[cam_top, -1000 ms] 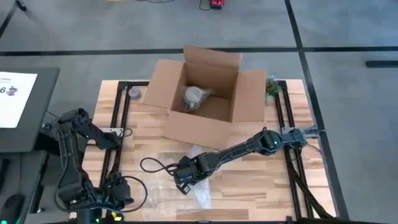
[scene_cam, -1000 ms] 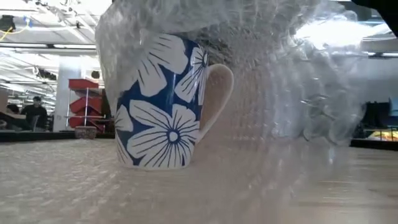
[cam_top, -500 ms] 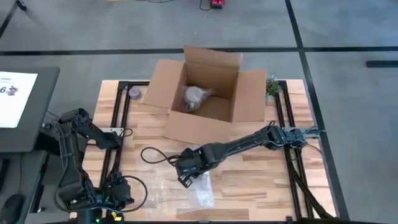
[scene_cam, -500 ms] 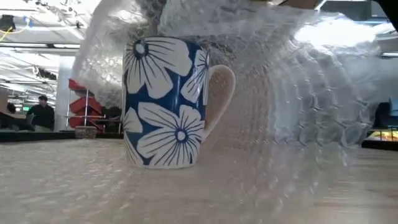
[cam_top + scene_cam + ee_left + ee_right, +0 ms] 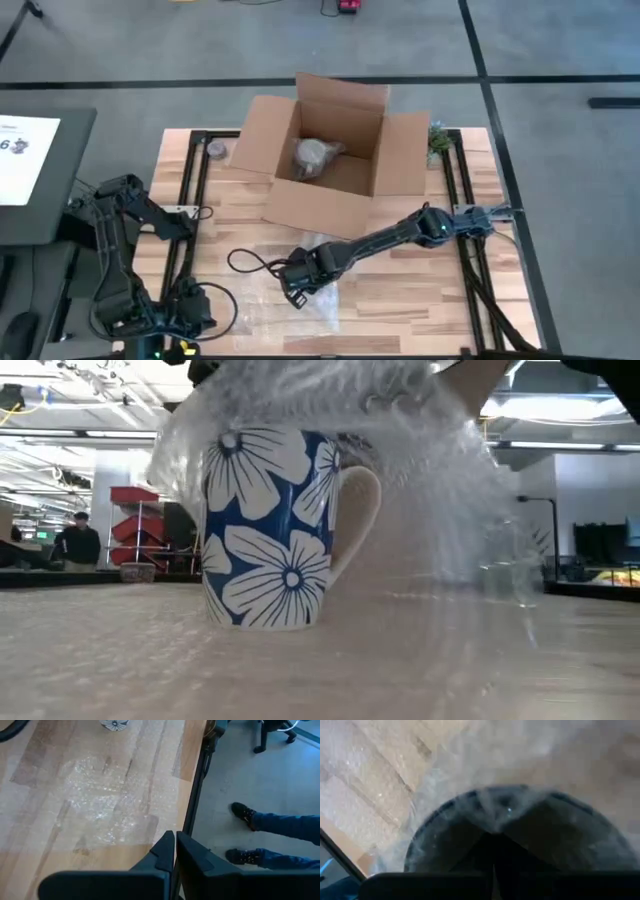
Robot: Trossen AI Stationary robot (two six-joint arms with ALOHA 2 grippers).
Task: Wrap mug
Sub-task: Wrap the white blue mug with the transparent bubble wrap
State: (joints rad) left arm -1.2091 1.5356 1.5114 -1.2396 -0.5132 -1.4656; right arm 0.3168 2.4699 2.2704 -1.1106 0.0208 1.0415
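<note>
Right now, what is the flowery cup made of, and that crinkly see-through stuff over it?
The mug looks like glazed ceramic: smooth, shiny, with painted white flowers on blue. The wrap draped over it looks like clear plastic bubble wrap, showing rows of little bubbles. The right gripper holds it there.

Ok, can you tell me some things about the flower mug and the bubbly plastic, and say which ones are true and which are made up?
1. The mug is blue with white flowers. True.
2. The mug lies on its side. False: it stands upright on the table.
3. Bubble wrap drapes over the mug's top. True.
4. The cardboard box is closed. False: its flaps are open.
5. The left gripper holds the wrap. False: the right gripper is at the wrap; the left arm waits at the table's edge.
</note>
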